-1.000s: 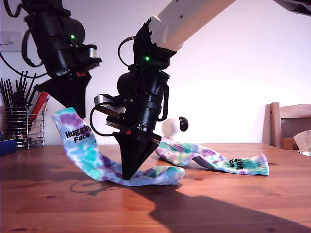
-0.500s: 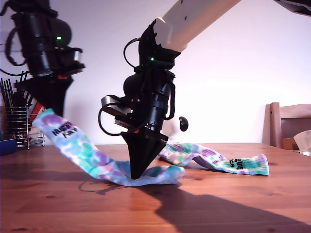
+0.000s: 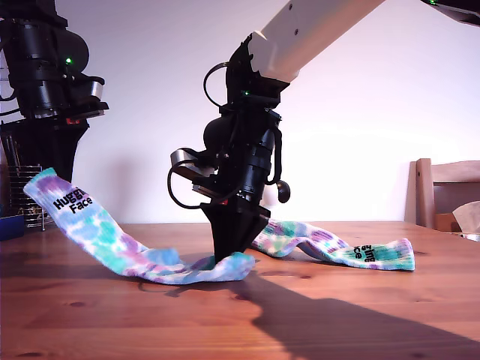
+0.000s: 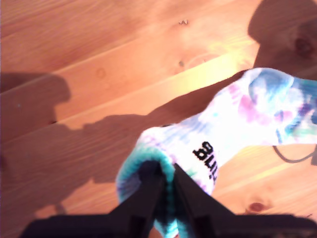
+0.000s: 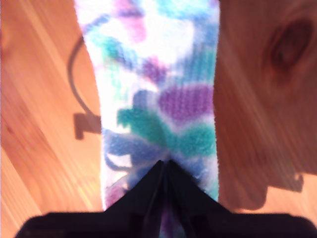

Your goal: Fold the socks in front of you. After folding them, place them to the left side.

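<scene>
A plain white wall (image 3: pixel 375 97) backs a warm wooden worktop (image 3: pixel 315 315), with a wooden chair (image 3: pixel 442 191) at the exterior view's right edge. Over at that view's left edge a wire basket (image 3: pixel 34 206) stands on the worktop, mostly hidden behind the arm there; I cannot make out what it holds. A blue object (image 3: pixel 11 225) sits just beside it.

Two socks here. The near sock (image 3: pixel 112 244) is strung between both arms: its cuff, printed with black lettering, is lifted off the worktop near the wire basket, and the rest slopes down to lie on the wood. My first gripper (image 4: pixel 166 186) hangs over the basket side, pointing down, its jaws pressed together on the teal cuff edge, the lettering showing just beyond them. My second gripper (image 5: pixel 166 166) sits farther from the basket, at the sock's other end; its white arm slants down from above and its black wedge tip points straight down, jaws pinching the knit tightly at a purple and teal patch. In the exterior view that gripper (image 3: pixel 234 251) nearly touches the worktop. The far sock (image 3: pixel 337 251) lies loose on the worktop beyond it, running toward the chair.
</scene>
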### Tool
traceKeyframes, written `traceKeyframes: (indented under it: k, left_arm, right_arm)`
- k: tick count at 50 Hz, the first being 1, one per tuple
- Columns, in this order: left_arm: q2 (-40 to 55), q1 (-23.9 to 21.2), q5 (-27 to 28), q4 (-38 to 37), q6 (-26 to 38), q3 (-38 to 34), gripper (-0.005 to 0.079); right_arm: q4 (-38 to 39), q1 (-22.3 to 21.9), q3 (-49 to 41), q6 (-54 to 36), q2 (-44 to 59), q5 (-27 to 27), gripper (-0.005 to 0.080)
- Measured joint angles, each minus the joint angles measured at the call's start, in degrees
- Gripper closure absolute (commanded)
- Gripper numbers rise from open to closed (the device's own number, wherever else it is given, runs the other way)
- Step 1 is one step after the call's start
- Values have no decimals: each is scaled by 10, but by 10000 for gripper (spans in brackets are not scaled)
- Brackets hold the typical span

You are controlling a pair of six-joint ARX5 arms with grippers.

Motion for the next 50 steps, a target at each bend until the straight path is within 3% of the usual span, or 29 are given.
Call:
traceKeyframes:
  k: [15,26,39,50]
  left_arm:
    - [0,-10,28,11,0,0,762]
    - [-1,-20,28,12,0,0,762]
    - [-39,-19,28,12,0,0,762]
    - [-48,-19,28,12,0,0,762]
  right_arm:
    - [63,12,0,0,0,-21,763]
    - [68,36,0,3,0,-22,763]
    - [70,44,0,7,0,11,763]
    - [2,38,0,13,0,17,763]
